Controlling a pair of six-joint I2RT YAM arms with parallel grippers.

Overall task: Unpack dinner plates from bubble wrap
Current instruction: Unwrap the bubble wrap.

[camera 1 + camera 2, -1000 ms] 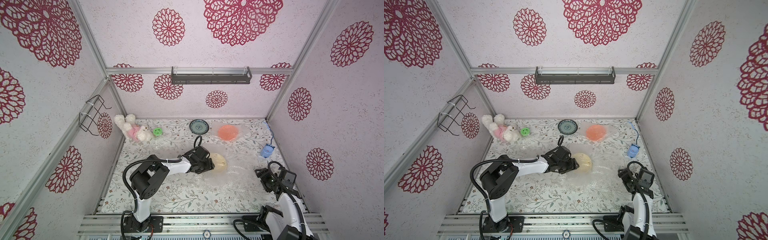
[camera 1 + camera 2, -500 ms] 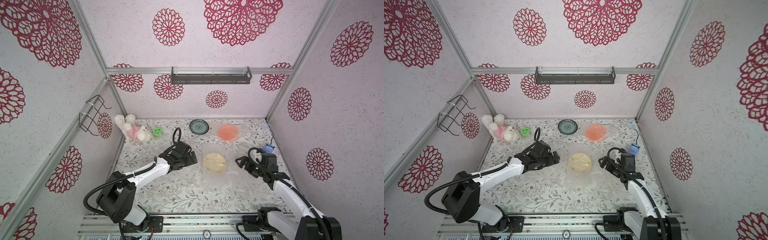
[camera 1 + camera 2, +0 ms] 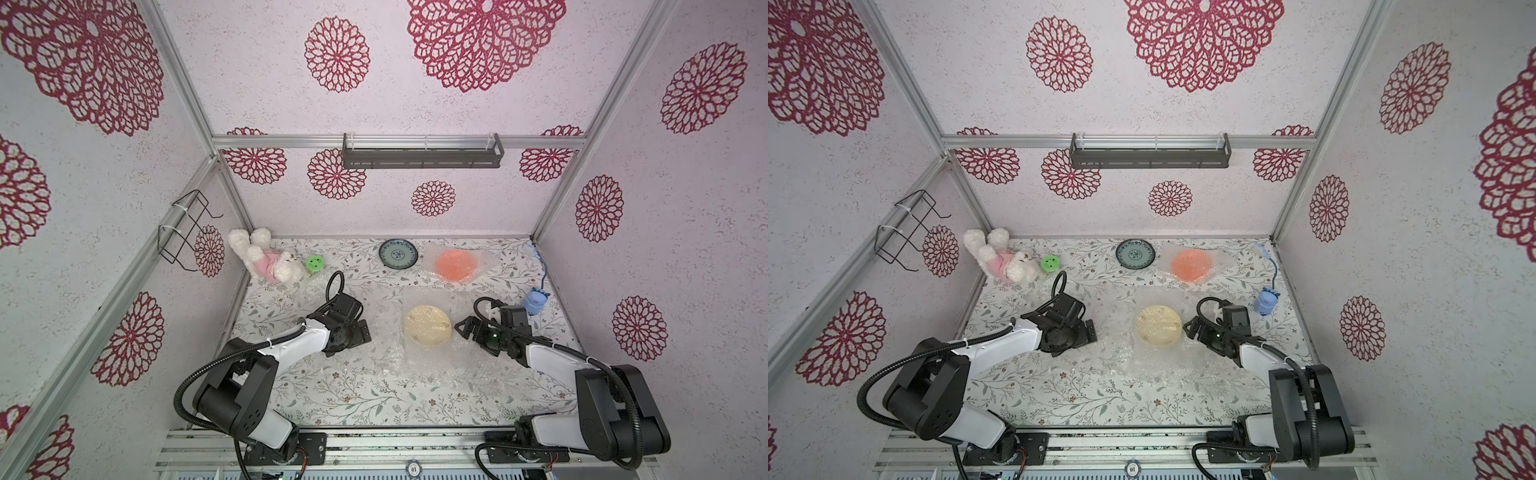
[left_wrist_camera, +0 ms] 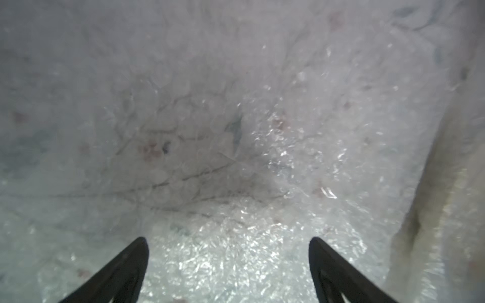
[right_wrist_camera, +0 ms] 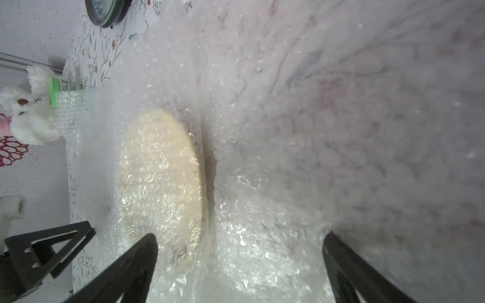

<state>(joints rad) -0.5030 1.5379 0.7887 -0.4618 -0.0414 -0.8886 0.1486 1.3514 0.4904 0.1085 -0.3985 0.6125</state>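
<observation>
Floral-print tabletop inside a booth of pale walls stamped with red rosettes. At the table's middle, cream plate lying flat, seen through bubble wrap — sheet spread wide around it, crumpled toward 6 o'clock. Left gripper at 9 o'clock of that plate, jaws spread wide, nothing between them, low over the wrap; contact with the sheet not clear. Right gripper at 3 o'clock of the plate, near its rim, jaws likewise gaping and empty, only wrap below. Toward 1 o'clock from the cream plate, near the far wall, orange plate enclosed in a second sheet. At 11 o'clock, blue-green patterned plate, bare on the cloth, well apart from both grippers. Far corner at 10 o'clock: white plush rabbit with a small green disc just beside it. By the table edge at 3 o'clock, small blue object on a cord — too small to identify
</observation>
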